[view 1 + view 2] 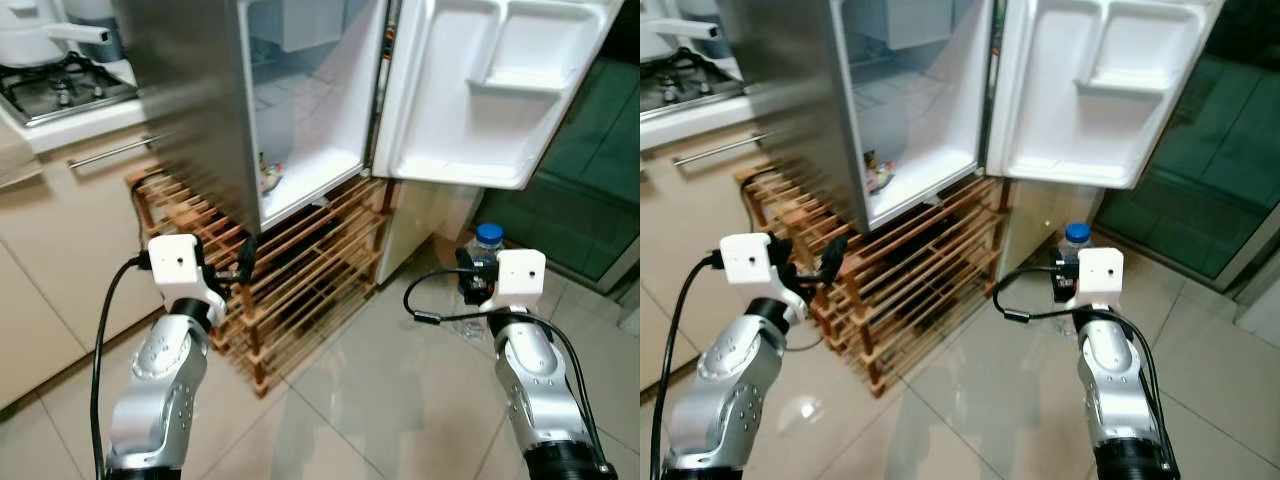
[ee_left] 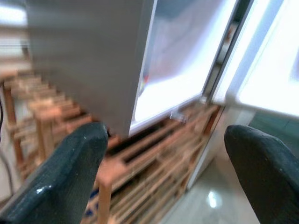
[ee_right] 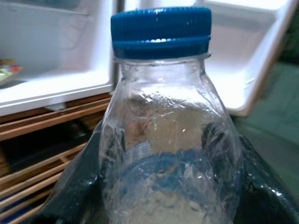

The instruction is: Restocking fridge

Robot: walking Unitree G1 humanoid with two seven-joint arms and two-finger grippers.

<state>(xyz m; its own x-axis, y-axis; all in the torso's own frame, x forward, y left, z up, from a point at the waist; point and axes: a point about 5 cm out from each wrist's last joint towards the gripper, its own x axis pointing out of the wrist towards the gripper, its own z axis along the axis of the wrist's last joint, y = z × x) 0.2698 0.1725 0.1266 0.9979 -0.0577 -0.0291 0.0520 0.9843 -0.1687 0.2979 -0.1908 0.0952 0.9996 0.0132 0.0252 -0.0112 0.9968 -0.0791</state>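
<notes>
So the fridge (image 1: 210,110) is the biggest thing going, a steel-sided one standing just left of centre with its white door (image 1: 490,90) swung wide open to the right. It looks mostly bare inside, apart from something small and colourful (image 1: 268,176) at the near-left edge of the bottom shelf, too tiny to make out. Right under the fridge there's a wooden slatted rack (image 1: 300,270) sitting on the glossy tile floor (image 1: 380,400). Off to the far left is a counter with a gas hob (image 1: 60,90) and a white pot (image 1: 35,40) on it, cream cabinets (image 1: 60,240) below.

Both arms are raised in front of the robot. The left gripper (image 2: 166,172) is up near the fridge's lower left corner, fingers spread wide apart with nothing between them. The right gripper (image 1: 1072,283) is over on the right, below the open door, and it's got the water bottle (image 3: 170,135) clamped between its fingers (image 3: 77,186). That bottle is clear plastic with a blue cap (image 3: 160,29), held upright above the floor tiles, well apart from the fridge shelves.
</notes>
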